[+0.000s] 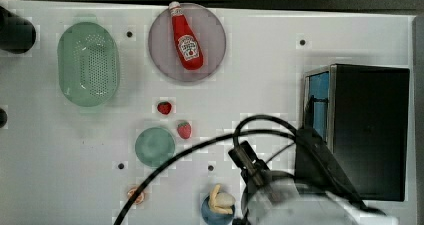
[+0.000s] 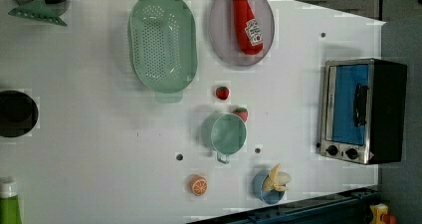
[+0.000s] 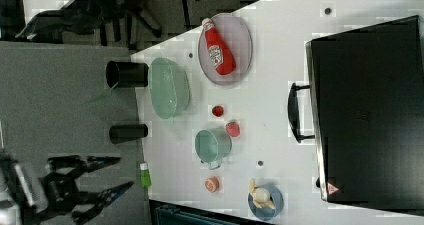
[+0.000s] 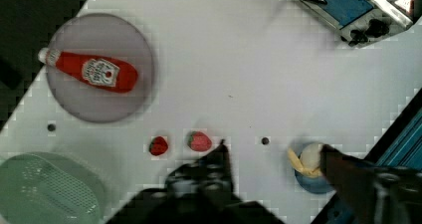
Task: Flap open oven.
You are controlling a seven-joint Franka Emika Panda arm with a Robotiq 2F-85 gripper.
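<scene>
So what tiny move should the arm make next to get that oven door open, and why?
Probably travel toward the dark bar handle of the boxy silver-and-black toaster oven. Its blue-tinted door looks closed, and in the wrist view the gripper hangs above the white table, holding nothing, with the oven off in a corner.

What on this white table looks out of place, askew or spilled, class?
Little stands out. The red plastic ketchup bottle lies on its side across the round grey plate rather than standing. The boxy black-topped toaster oven sits square with its blue-tinted door shut. Two small red strawberries lie loose on the table; nothing is spilled.
</scene>
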